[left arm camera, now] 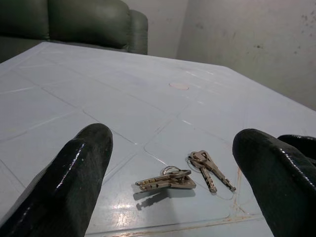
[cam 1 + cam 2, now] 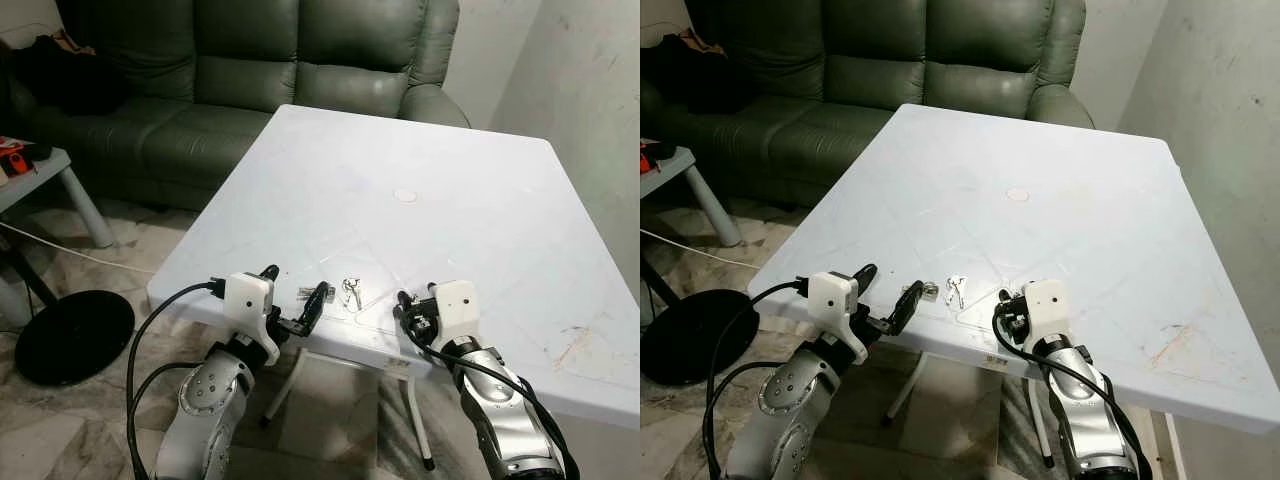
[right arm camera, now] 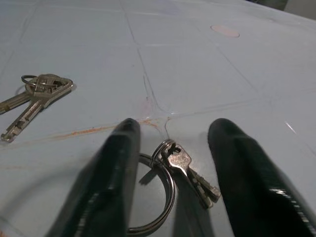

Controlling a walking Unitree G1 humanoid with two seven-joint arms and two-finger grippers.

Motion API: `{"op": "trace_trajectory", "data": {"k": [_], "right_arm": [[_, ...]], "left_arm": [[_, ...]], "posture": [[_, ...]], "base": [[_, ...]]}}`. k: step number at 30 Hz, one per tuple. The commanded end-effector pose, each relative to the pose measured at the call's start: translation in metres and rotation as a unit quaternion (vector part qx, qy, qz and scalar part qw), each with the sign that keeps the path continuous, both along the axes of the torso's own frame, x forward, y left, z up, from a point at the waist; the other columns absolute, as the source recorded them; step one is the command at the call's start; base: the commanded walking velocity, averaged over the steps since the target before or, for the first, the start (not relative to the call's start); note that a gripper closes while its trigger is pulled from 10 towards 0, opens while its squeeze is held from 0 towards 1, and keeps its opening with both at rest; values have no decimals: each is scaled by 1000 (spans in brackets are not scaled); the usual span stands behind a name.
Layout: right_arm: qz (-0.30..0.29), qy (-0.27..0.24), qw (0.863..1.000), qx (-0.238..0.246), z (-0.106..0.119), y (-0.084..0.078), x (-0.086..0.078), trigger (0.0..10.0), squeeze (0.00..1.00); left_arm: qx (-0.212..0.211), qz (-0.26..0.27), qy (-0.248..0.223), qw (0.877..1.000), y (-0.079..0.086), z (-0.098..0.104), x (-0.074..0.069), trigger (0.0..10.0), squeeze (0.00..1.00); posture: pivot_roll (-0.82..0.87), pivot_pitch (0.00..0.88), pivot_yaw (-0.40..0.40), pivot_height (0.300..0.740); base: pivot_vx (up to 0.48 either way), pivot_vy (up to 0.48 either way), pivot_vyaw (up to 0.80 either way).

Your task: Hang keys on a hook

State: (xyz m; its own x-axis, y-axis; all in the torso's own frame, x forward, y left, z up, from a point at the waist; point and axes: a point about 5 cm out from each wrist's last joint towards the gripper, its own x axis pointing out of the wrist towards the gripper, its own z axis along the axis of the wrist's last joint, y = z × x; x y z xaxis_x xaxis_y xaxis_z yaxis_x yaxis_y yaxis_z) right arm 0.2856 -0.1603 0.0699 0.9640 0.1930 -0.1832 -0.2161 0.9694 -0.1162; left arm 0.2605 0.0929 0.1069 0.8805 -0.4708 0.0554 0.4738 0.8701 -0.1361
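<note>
Resting at the near edge of the white tabletop (image 2: 480,200), both arms sit low, seemingly so each wrist camera can sight along its fingers at the metal ahead. The left pincer (image 2: 297,298) stands wide open and empty, its fingers (image 1: 81,163) framing two bunches of keys (image 1: 185,177) that lie flat just beyond, at about 2 o'clock from it. The right pincer (image 3: 170,163) is also parted, straddling a further bunch on a large ring (image 3: 163,197); the ring lies between the fingers, but whether either finger touches it is hard to judge. From the head, the keys (image 2: 351,291) are a small glint between the two pincers, too small to count. No hook can be made out. A green sofa (image 2: 250,80) stands at 12 o'clock.
</note>
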Motion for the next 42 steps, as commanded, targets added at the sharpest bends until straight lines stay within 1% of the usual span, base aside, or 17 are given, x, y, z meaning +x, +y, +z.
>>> {"op": "trace_trajectory", "data": {"k": [1, 2, 3, 4, 10, 16, 17, 19, 20, 42], "right_arm": [[-2, -5, 1000, 5, 5, -2, 2, 4510, 0], [-1, -2, 1000, 5, 5, -1, 2, 4510, 0], [0, 3, 1000, 4, 4, -1, 2, 8863, 0], [0, 21, 1000, 3, 1, 0, 3, 10000, 0], [-4, 42, 999, 9, -1, 0, 4, 10000, 0], [-18, 30, 999, 2, 2, -2, 5, 10000, 0], [-19, 21, 1000, 1, 4, -2, 5, 1882, 0], [-17, 21, 1000, 2, 4, -2, 5, 1882, 0], [-20, 19, 1000, -2, 5, -3, 6, 0, 0], [-18, 4, 1000, -10, 7, -2, 6, 0, 0]], "left_arm": [[-2, 1, -13, 1000, -1, 8, 2, 10000, 0], [-3, 1, -13, 1000, -1, 8, 2, 10000, 0], [-3, 1, -13, 1000, -1, 8, 2, 10000, 0], [-4, 1, -12, 1000, -1, 8, 2, 10000, 0], [-5, 2, -13, 1000, -2, 9, 3, 10000, 0], [-7, 5, -14, 1000, 0, 10, 4, 10000, 0], [-8, 6, -14, 1000, 0, 10, 4, 10000, 0], [-8, 6, -14, 1000, 0, 10, 4, 10000, 0], [-8, 7, -14, 1000, 0, 10, 4, 10000, 0], [-10, 10, -24, 1000, 2, 14, 9, 10000, 0]], "posture": [[10, 0, -61, 715], [10, 0, -61, 715], [10, 0, -61, 715], [10, 0, -61, 715], [10, 0, -62, 715], [12, 0, -63, 715], [12, 0, -63, 715], [12, 0, -63, 715], [12, 0, -63, 715], [11, 0, -59, 715]], "base": [[0, 0, 0], [0, 0, 0], [0, 0, 0], [0, 0, 0], [0, 0, 0], [0, 0, 0], [0, 0, 0], [0, 0, 0], [0, 0, 0], [0, 0, 0]]}}
